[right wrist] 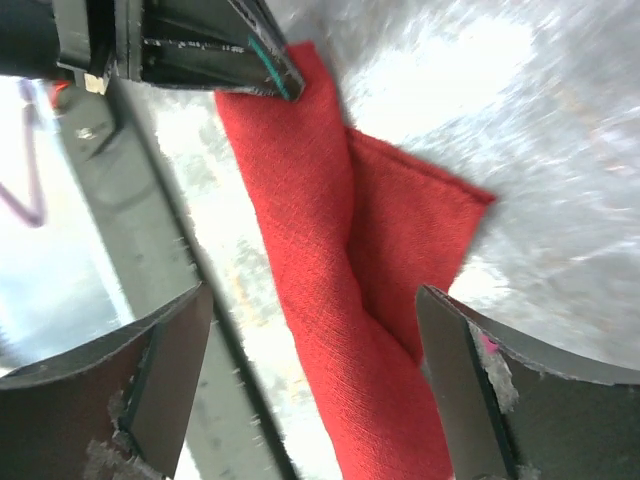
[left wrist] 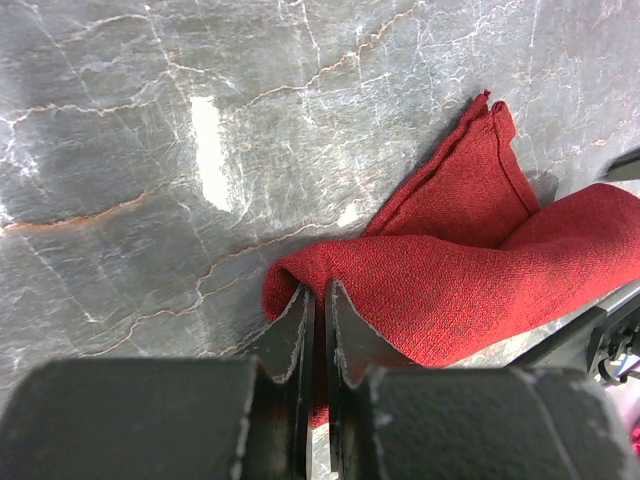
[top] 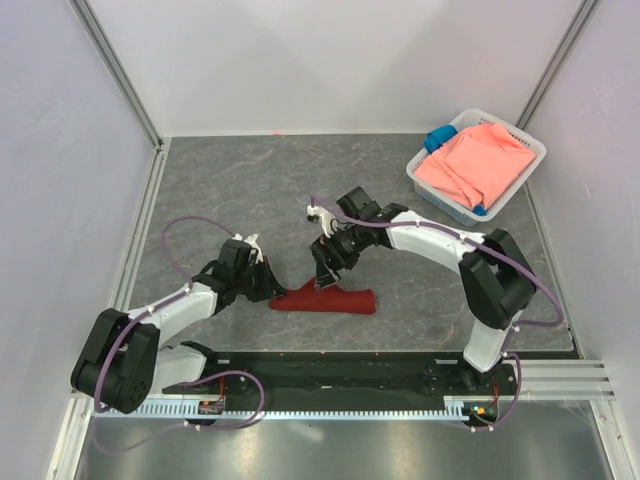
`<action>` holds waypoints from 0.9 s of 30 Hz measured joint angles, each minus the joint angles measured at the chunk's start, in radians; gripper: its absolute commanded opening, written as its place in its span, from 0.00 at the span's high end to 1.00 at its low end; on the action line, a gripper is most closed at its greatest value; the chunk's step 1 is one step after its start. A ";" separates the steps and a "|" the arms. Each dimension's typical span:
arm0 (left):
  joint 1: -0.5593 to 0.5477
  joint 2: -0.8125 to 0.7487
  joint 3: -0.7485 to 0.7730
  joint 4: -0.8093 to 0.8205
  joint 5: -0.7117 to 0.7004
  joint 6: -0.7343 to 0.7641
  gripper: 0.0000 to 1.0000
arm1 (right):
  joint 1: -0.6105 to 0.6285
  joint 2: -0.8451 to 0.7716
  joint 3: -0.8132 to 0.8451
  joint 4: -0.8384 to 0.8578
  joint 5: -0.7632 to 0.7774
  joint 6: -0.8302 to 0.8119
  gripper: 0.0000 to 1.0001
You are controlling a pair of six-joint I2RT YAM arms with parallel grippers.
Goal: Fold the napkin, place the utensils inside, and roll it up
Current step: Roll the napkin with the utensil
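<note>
The dark red napkin (top: 330, 299) lies as a loose roll across the table near the front edge, with one flat corner sticking out on its far side. My left gripper (top: 273, 292) is at the roll's left end, and its jaws are shut on a pinch of the napkin (left wrist: 450, 270), with red cloth showing between the fingers (left wrist: 300, 320). My right gripper (top: 325, 279) hovers over the middle of the roll. In the right wrist view it (right wrist: 312, 292) stands wide open, straddling the napkin (right wrist: 340, 260) without touching it. The utensils are hidden or out of view.
A white basket (top: 450, 200) at the back right holds a salmon-pink cloth (top: 478, 165) and a small blue cloth (top: 438, 138). A black mounting rail (top: 350, 370) runs along the near edge just in front of the napkin. White walls enclose the table.
</note>
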 measured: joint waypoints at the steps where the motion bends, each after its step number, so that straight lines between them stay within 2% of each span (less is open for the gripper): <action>1: 0.001 0.004 0.003 -0.002 0.002 0.000 0.98 | 0.007 -0.026 -0.012 0.016 0.028 -0.007 0.07; 5: 0.001 0.028 0.027 -0.021 0.010 0.000 0.98 | 0.088 -0.095 -0.058 0.060 0.187 -0.058 0.06; 11: 0.002 0.051 0.059 -0.061 0.016 0.002 0.98 | 0.290 -0.126 -0.138 0.121 0.435 -0.141 0.05; 15: 0.002 0.061 0.069 -0.073 0.016 0.002 0.98 | 0.316 -0.125 -0.159 0.130 0.519 -0.176 0.06; 21: 0.002 0.064 0.076 -0.084 0.017 0.002 0.96 | 0.325 -0.110 -0.160 0.142 0.565 -0.202 0.09; 26: 0.002 0.064 0.077 -0.087 0.021 0.008 0.82 | 0.329 -0.075 -0.160 0.148 0.563 -0.210 0.21; 27: 0.002 0.064 0.077 -0.088 0.023 0.010 0.69 | 0.329 -0.067 -0.160 0.148 0.561 -0.212 0.26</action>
